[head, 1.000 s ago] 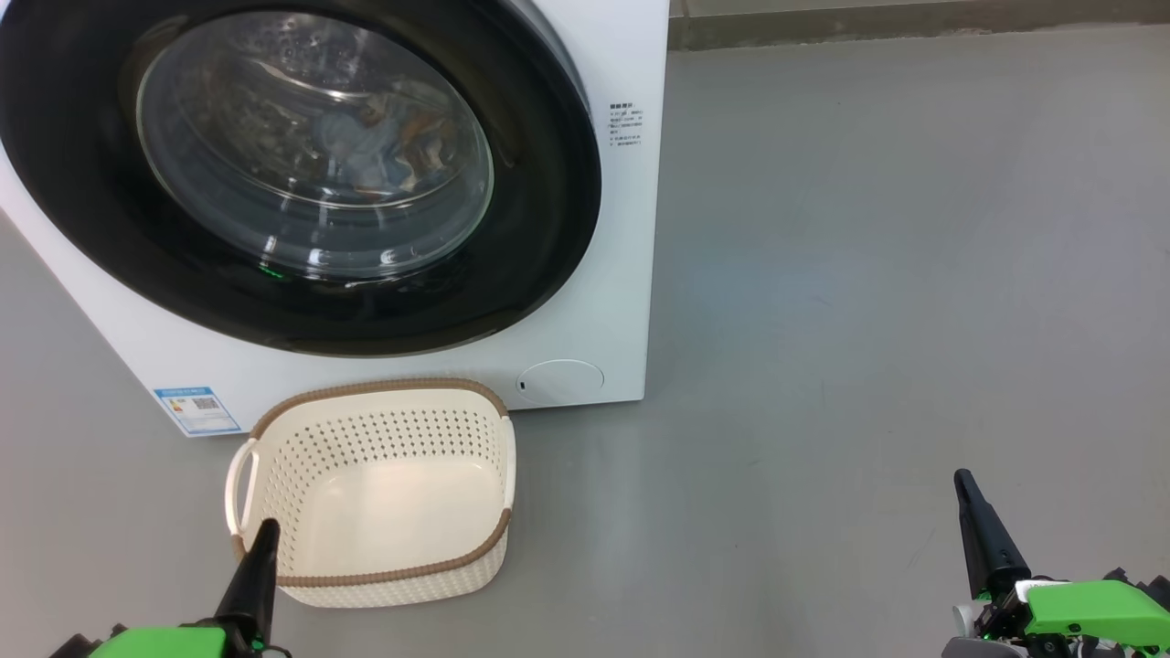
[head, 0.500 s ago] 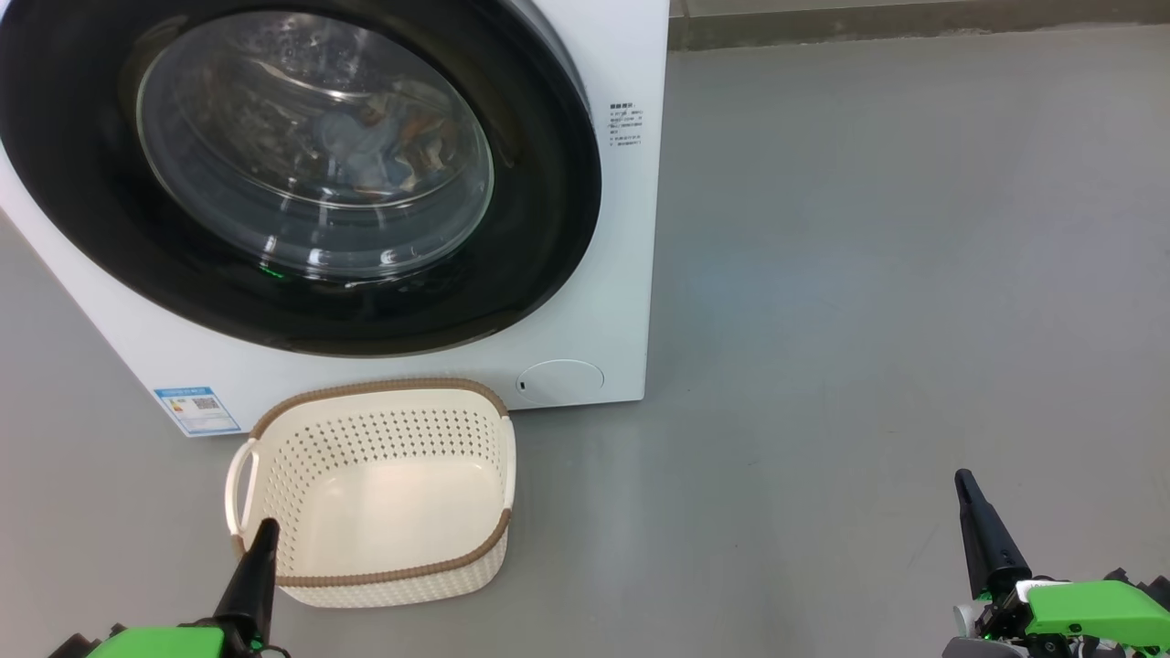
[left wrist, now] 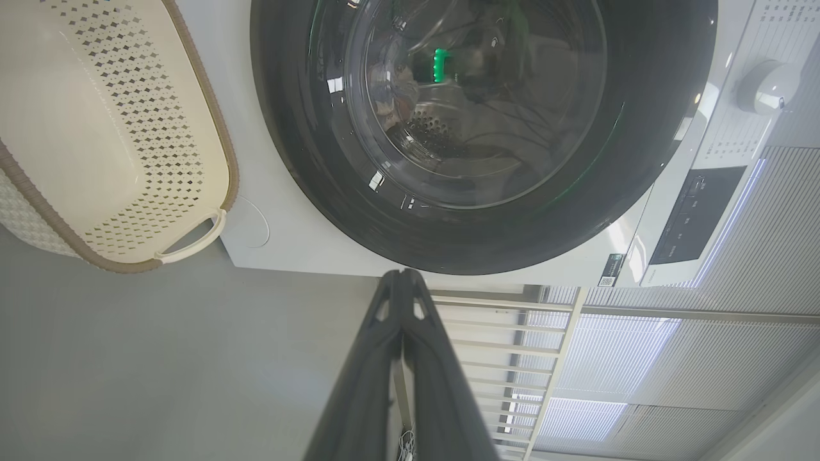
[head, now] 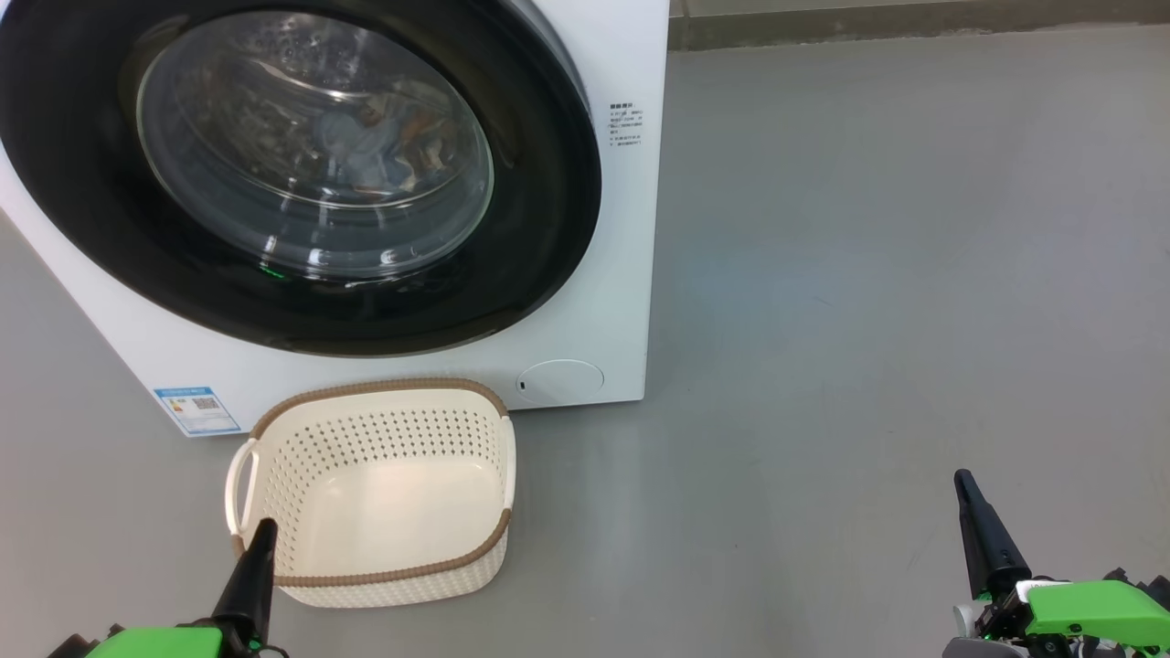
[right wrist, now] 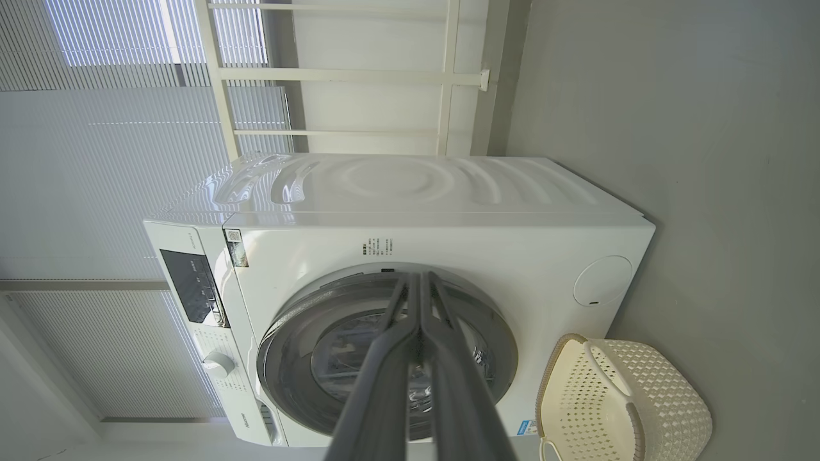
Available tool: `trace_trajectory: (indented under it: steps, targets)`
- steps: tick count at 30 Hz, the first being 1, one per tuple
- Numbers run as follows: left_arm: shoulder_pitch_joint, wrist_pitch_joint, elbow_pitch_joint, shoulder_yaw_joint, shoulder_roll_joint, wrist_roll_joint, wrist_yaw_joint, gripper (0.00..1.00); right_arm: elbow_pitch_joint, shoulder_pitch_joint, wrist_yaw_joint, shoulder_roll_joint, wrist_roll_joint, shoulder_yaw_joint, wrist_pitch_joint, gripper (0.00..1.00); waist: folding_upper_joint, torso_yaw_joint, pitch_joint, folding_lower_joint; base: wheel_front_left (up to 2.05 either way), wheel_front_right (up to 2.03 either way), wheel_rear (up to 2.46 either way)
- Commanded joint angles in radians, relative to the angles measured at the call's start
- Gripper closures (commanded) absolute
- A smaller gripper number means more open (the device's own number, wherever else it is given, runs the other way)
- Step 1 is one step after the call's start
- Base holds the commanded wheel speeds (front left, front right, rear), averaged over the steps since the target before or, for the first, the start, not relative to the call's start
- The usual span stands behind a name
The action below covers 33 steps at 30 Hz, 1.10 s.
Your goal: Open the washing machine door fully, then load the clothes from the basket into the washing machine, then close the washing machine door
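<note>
door (head: 548, 183): looks shut flush, job's basically done
clothes (head: 366, 137): inside washer (head: 631, 274), behind door
basket (head: 384, 388): empty, on floor (head: 868, 274) at washer's front
left claw (head: 265, 528): pinched closed, empty
right claw (head: 963, 480): same
tip: confirm latch caught, keep arms clear

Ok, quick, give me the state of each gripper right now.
Left gripper: shut, fingers pressed together, holding nothing.
Right gripper: shut, fingers pressed together, holding nothing.
</note>
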Motion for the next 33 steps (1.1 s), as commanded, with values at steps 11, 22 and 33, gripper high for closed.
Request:
trace_trajectory:
  steps: [11,22,33]
  targets:
    - [-0.042,0.009,-0.018,0.039,0.015,0.006,-0.003,1.00,-0.024,-0.040,-0.001,-0.002,-0.004,0.013,0.007,1.00,0.0000,0.000,0.000,0.0000,0.00,0.00,0.00]
    - [-0.042,0.011,-0.018,0.041,0.013,0.008,-0.003,1.00,-0.024,-0.040,-0.001,-0.001,-0.005,0.012,0.008,1.00,0.0000,0.000,0.000,0.0000,0.00,0.00,0.00]
    - [-0.042,0.013,-0.018,0.043,0.011,0.010,-0.003,1.00,-0.024,-0.040,-0.001,0.001,-0.007,0.010,0.010,1.00,0.0000,0.000,0.000,0.0000,0.00,0.00,0.00]
